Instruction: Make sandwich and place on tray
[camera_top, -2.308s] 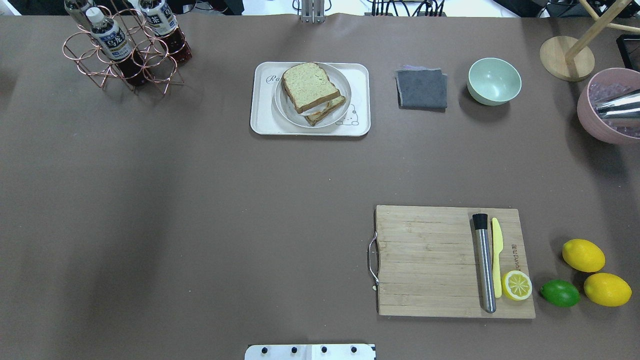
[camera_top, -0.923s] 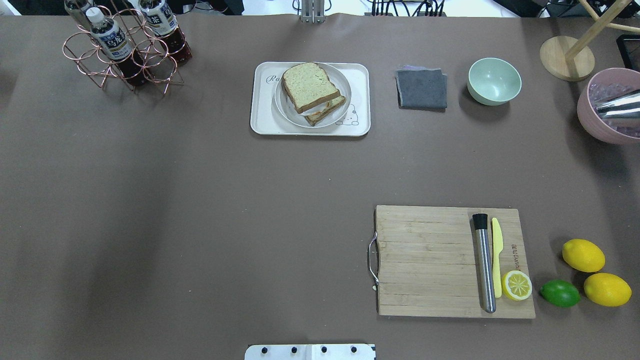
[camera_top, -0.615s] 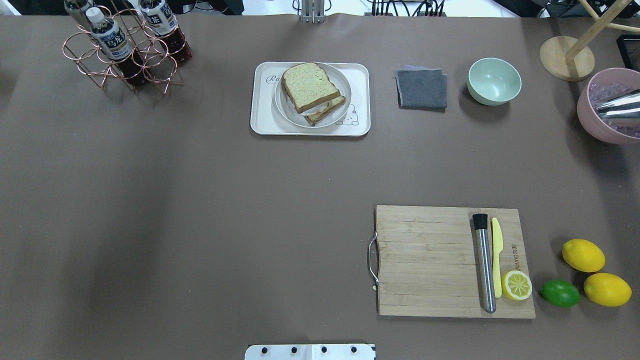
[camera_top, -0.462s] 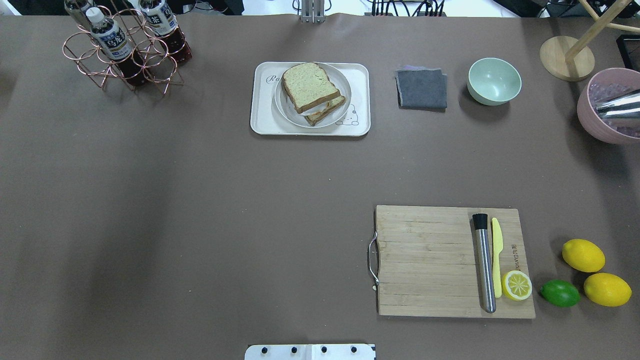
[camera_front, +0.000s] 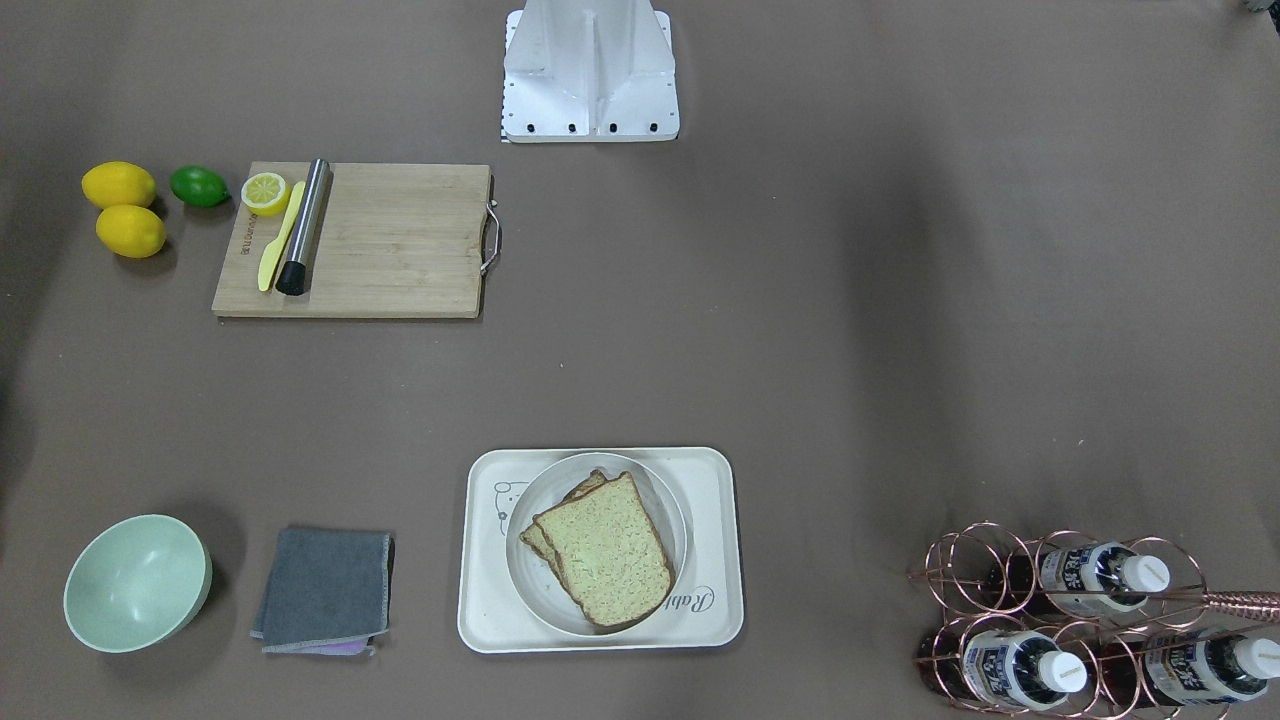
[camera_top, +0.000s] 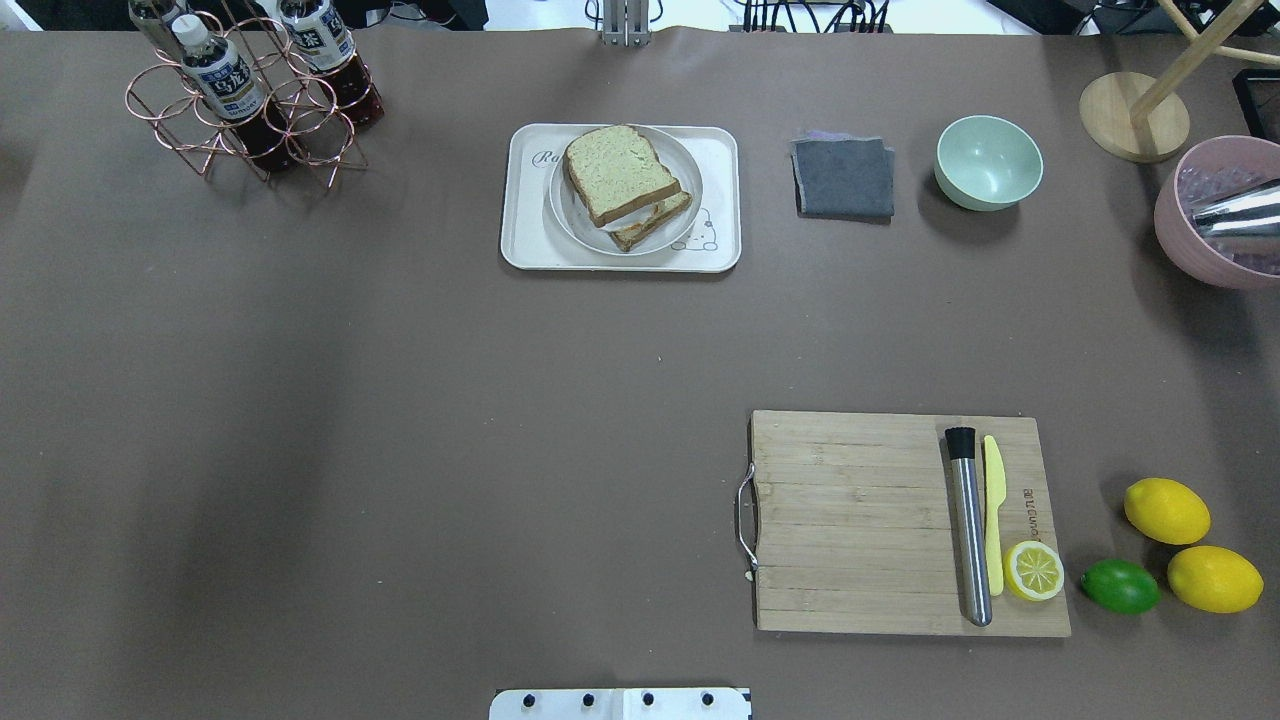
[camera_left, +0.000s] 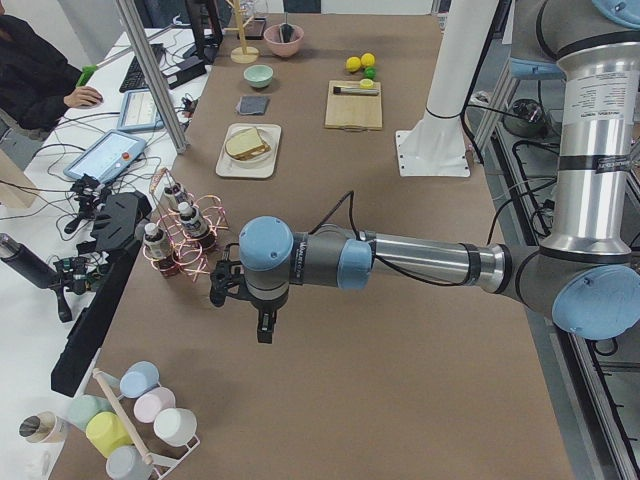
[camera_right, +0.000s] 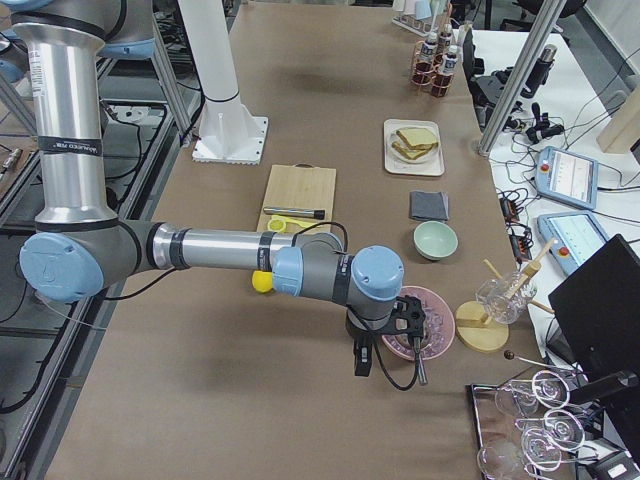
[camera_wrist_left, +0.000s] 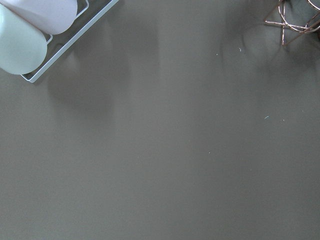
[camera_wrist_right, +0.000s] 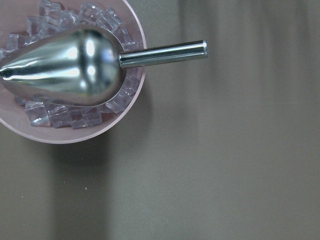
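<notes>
The sandwich (camera_top: 620, 180), two speckled tan slices stacked askew, lies on a round white plate (camera_top: 580, 228) on the cream tray (camera_top: 525, 225) at the far middle of the table. It also shows in the front view (camera_front: 605, 550), with the tray (camera_front: 712, 480) under it. The egg is hidden. My left gripper (camera_left: 222, 285) hangs over bare table near the bottle rack, far from the tray; I cannot tell if it is open. My right gripper (camera_right: 405, 318) hangs over the pink ice bowl; I cannot tell its state either.
A wooden cutting board (camera_top: 860, 520) holds a steel muddler (camera_top: 968, 530), a yellow knife and a lemon half. Lemons (camera_top: 1166, 510) and a lime lie to its right. A grey cloth (camera_top: 843, 178), green bowl (camera_top: 988, 162), pink ice bowl (camera_top: 1215, 215) and bottle rack (camera_top: 245, 95) line the far side.
</notes>
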